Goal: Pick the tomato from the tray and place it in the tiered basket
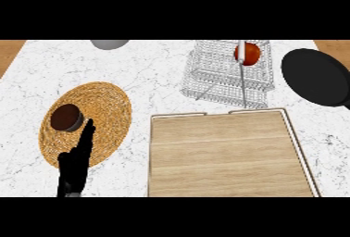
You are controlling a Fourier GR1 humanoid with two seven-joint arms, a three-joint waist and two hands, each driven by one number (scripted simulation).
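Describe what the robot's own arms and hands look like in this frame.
Only the left hand shows. It is black all over, with slim, tapered fingers on a blockier body. No cables, markings or sleeve can be seen on it. Its forearm is almost wholly cut off at the view's lower edge, so little can be said of it. The right hand is out of view.
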